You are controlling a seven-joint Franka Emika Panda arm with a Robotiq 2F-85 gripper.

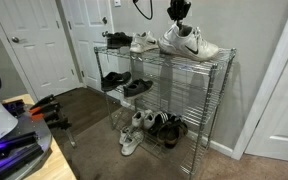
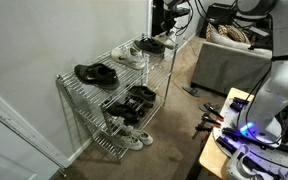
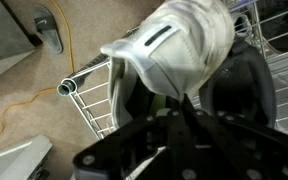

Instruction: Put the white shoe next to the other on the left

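The claw [image 1: 181, 14] hangs over one end of the table's [image 1: 216, 62] top tier and is closed on the white shoe [image 1: 192, 43], gripping it from above at the opening. In the wrist view the shoe [image 3: 179, 40] fills the middle of the picture, its dark side mark facing the camera and the dark fingers [image 3: 134, 95] close against it on either side. Whether the sole touches the wire tier or is just clear of it cannot be told. The other [image 1: 142, 42] lies on the same tier past a black shoe, between that and another black shoe [image 1: 115, 38] at the far end; in an exterior view this matching sneaker [image 2: 132, 55] shows near the middle of the top tier, with a single black shoe [image 2: 96, 72] further along. The middle tier carries more black shoes [image 1: 124, 83]. On the lowest level (a crowded one) sit small white sneakers [image 1: 134, 130] next to dark shoes [image 1: 170, 127]. A yellow cable [image 3: 24, 100] trails over the beige carpet beside the table's corner post [image 3: 69, 87]
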